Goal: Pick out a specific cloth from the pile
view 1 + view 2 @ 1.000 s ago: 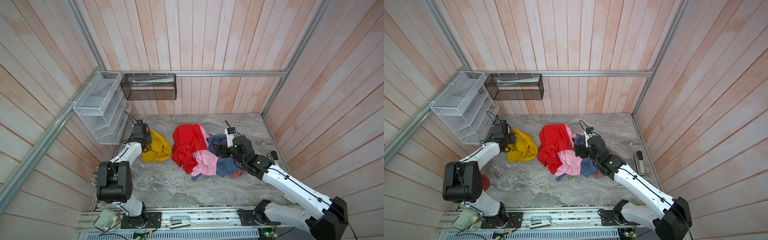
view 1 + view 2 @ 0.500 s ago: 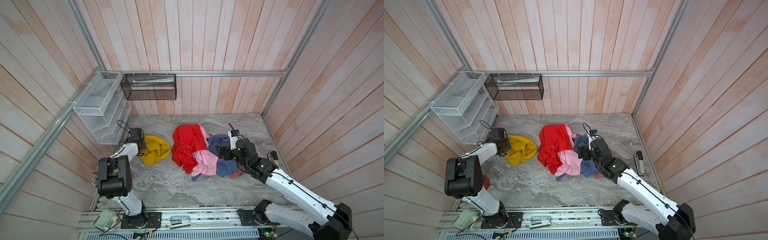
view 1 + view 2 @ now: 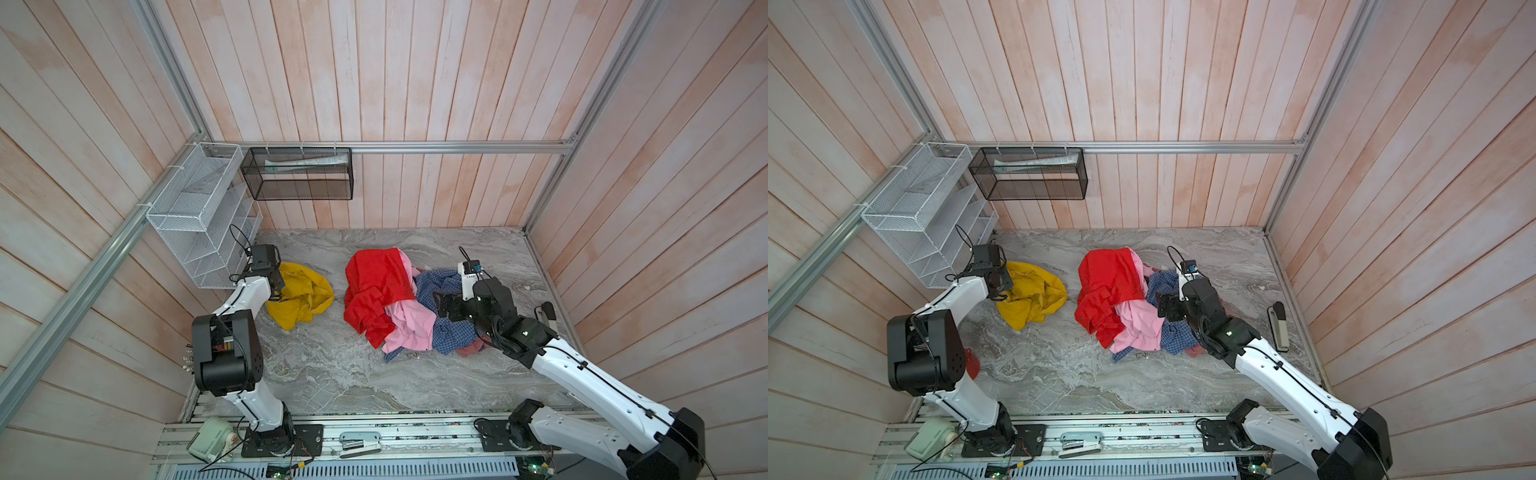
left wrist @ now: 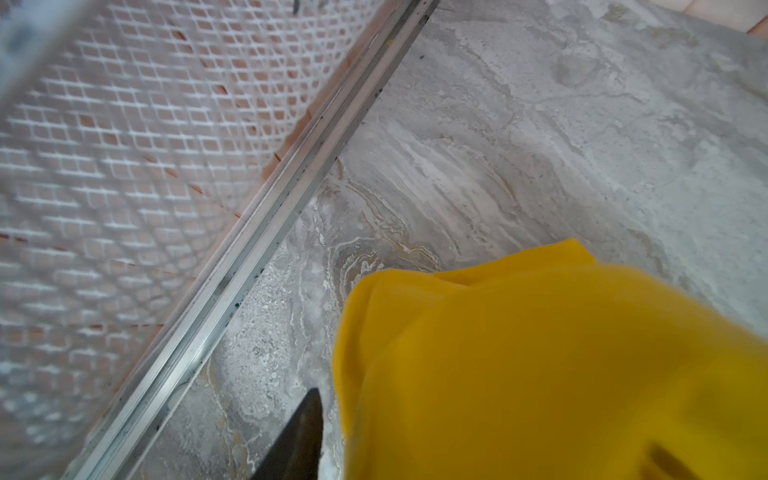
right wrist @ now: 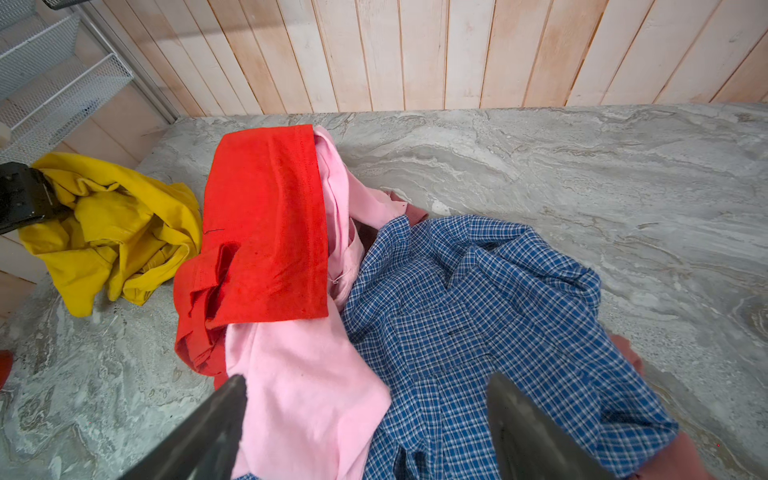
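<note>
Although one of its two fingers is half hidden by fabric, the left gripper (image 3: pixel 277 289) has its jaws parted in the left wrist view. One finger (image 4: pixel 297 436) stands just beside the edge of the cloth (image 4: pixel 540 365). The second is only a dark blur among the yellow folds, and nothing is pinched.

That single mustard-yellow cloth (image 3: pixel 301 297) lies crumpled on the table (image 3: pixel 332 374) at the left, near the side wall. A strip of bare marble separates it from the pile (image 3: pixel 399 307).

The right gripper (image 5: pixel 365 382) is spread wide and holds nothing, its two fingers hanging over the near side of the pile.

Four garments make up the heap:
- One red garment (image 5: pixel 266 232) lies on top at the side nearest the cloth.
- One light pink garment (image 5: pixel 307 395) lies partly under the red one.
- One blue-and-white checked shirt (image 5: pixel 478 311) is beside the pink one.
- One dusty rose piece (image 3: pixel 469 351) peeks out at the pile's right edge.

Two mesh holders hang on the walls beyond: one white wire rack (image 3: pixel 199 216) and one black wire basket (image 3: pixel 299 174).
</note>
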You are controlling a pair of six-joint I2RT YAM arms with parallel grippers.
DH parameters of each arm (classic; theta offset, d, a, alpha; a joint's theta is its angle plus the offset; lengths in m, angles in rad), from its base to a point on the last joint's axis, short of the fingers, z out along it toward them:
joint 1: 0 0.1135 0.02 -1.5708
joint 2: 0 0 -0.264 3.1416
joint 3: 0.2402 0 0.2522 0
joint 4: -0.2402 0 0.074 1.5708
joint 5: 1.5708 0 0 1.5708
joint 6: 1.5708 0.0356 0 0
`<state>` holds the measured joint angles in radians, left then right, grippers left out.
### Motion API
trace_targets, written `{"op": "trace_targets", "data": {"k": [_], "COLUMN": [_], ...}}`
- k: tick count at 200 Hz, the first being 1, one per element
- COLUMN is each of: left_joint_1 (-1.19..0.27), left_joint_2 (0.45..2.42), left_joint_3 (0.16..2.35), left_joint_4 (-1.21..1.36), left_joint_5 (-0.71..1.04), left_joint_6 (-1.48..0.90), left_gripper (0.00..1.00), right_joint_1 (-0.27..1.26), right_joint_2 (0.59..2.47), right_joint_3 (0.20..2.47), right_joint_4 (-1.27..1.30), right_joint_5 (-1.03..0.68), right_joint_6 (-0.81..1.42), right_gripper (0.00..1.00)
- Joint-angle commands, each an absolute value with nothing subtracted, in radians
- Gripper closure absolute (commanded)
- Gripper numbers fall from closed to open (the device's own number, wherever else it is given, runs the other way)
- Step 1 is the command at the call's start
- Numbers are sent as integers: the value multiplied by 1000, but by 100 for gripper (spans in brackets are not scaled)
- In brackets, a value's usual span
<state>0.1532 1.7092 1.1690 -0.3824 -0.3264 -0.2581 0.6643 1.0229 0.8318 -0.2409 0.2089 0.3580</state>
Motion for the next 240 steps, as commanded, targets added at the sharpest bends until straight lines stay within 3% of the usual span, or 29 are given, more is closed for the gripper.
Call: {"op": "trace_targets", "data": {"k": [1,23,55,111,132,142,195,240], "left_joint_1": [152,152,126,25,22,22,20,17], "left_joint_2": [1684,1614,1514,1330,1231,1178,928,912], "left_joint_3": [1183,1150,1113,1013,953,915,681,644], "left_joint_4": [-393,-359,-372,-428,-430,-422,-274,-265], "left_joint_5": [-275,-224,-171,-219,-228,-239,-269,-265], "left_joint_6": [-286,-296,-330,-399,-401,-398,-348,-328], "left_gripper": [43,32,24,17,9,0,0,0], "right_joint_1": [648,611,536,434,398,374,225,138], "right_joint_2": [1010,990,962,937,923,910,820,889], "right_joint_3": [818,799,773,736,695,672,433,285], "right_joint_4": [-244,-218,-185,-125,-68,-32,351,576], "right_joint_5": [224,204,178,171,209,216,193,221], "right_joint_6": [322,282,225,119,68,43,-37,-58], "right_gripper": [9,8,7,7,7,7,7,7]}}
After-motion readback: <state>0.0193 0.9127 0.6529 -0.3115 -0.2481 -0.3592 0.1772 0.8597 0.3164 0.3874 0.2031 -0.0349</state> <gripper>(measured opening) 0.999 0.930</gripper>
